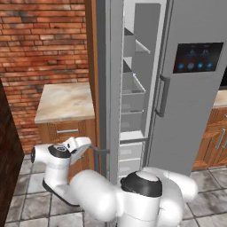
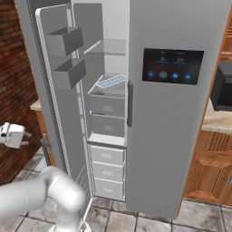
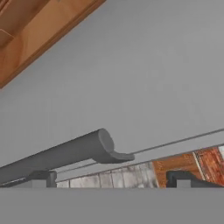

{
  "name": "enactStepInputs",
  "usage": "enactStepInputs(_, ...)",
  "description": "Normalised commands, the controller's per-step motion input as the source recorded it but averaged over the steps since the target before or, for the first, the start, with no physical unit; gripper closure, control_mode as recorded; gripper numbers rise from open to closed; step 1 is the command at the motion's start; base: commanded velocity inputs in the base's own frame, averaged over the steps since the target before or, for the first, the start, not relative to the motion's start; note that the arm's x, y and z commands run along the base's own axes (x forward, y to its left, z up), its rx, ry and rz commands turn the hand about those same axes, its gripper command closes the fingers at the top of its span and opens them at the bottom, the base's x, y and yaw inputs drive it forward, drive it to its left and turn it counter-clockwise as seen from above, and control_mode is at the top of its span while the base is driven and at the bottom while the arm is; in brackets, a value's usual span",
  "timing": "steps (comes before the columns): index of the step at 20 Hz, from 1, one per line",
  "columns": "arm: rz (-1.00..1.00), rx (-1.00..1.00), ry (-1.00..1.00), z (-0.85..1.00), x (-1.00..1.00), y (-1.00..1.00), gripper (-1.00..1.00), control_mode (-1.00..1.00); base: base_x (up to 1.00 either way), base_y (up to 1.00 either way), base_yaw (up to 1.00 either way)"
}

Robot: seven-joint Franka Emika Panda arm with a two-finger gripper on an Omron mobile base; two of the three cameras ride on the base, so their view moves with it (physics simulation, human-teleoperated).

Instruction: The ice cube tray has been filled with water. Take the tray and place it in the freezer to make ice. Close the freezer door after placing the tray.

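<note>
In the hand view the spread fingers (image 3: 43, 178) stand wide apart, pinching nothing, with the bar handle (image 3: 61, 153) of the freezer door (image 3: 131, 78) just beyond them, its end between the two tips. The right base view alone shows the ice cube tray (image 2: 111, 81), white with pale blue water (image 2: 113, 80) in its cells, lying on a shelf (image 2: 108, 89) inside the open freezer (image 2: 106, 118). The display panel (image 2: 172, 66) carries blue icons, unreadable.
</note>
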Motion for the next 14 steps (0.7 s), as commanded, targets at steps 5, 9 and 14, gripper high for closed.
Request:
enactStepInputs(5, 0.0, -0.03, 0.0, -0.28, 0.29, 0.0, -1.0, -1.0, 0.0, 0.0, 0.0)
enactStepInputs(9, 0.0, 0.0, 0.0, -0.24, 0.29, 0.0, -1.0, -1.0, 0.0, 0.0, 0.0)
enactStepInputs(14, 0.0, 0.0, 0.0, -0.21, 0.31, 0.0, -1.0, -1.0, 0.0, 0.0, 0.0)
